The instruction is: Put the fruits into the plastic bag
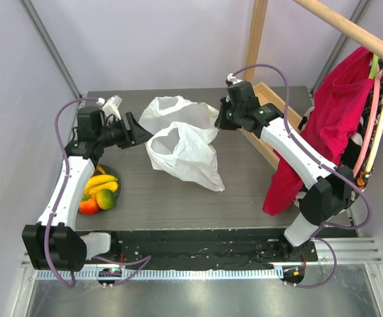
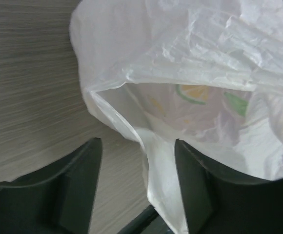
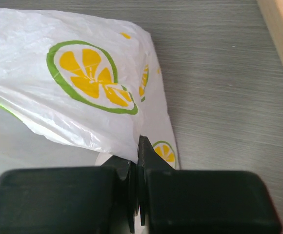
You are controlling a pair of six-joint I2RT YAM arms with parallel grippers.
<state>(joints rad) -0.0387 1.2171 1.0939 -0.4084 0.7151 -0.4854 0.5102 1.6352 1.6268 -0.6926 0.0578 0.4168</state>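
Observation:
The plastic bag point(image 1: 181, 148), white with lemon prints, lies crumpled at the table's middle with its mouth open toward the left. My left gripper point(image 1: 139, 134) is open at the bag's left rim. In the left wrist view the gripper point(image 2: 137, 161) has a strip of the bag point(image 2: 205, 73) hanging between its spread fingers. My right gripper point(image 1: 223, 119) is shut on the bag's right edge, and in the right wrist view its jaws point(image 3: 137, 148) pinch the film of the bag point(image 3: 83, 83). The fruits sit at the left: a banana bunch point(image 1: 100, 181), a green-yellow mango point(image 1: 106, 198) and a red-orange fruit point(image 1: 88, 205), partly under my left arm.
A red cloth point(image 1: 330, 125) hangs from a wooden rail point(image 1: 350, 30) at the right. A wooden frame point(image 1: 265, 99) stands behind my right gripper. The fruits rest on a dark plate point(image 1: 115, 177), mostly hidden.

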